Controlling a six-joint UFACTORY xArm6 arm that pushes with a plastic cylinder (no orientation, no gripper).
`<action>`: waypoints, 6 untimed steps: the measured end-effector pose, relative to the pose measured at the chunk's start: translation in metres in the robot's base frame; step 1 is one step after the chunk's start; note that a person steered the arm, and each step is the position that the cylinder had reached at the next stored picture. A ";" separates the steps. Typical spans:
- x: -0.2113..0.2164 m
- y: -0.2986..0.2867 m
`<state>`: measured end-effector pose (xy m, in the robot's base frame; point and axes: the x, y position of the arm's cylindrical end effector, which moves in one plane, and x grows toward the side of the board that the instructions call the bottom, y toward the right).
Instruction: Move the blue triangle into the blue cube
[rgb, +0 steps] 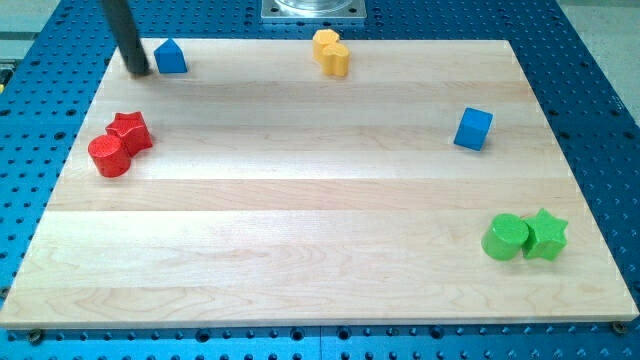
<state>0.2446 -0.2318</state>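
Camera view: my rod leans slightly, near upright.
Tip: just left of blue triangle.
Blue cube: far right.
Pincer: none fitted.
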 end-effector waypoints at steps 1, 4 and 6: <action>0.008 0.101; -0.044 0.110; 0.117 0.183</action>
<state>0.3619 -0.0493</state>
